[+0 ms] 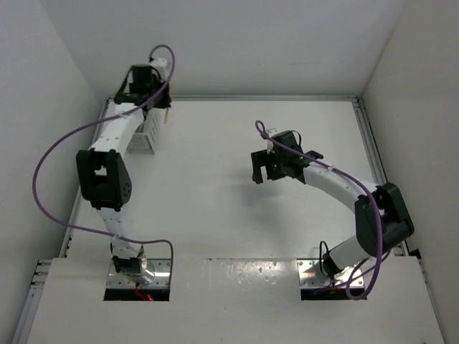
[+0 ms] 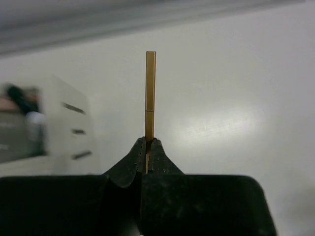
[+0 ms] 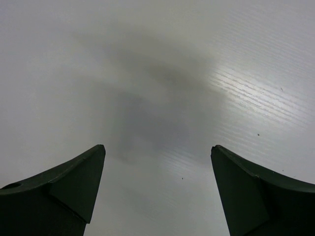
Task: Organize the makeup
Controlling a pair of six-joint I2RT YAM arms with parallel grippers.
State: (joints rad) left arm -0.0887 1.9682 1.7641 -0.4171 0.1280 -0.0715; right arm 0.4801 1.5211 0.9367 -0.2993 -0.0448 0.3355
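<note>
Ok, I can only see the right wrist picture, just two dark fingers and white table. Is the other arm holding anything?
Observer: Yes. The left pincer is shut on a thin tan stick that pokes straight out from between its fingers.
Operator: Where is that arm?
Observer: From above, it reaches to the far left corner of the table, close to a white slotted rack.
Operator: And where is mine?
Observer: From above, your right pincer hangs open over the middle of the table, well apart from the rack.
</note>
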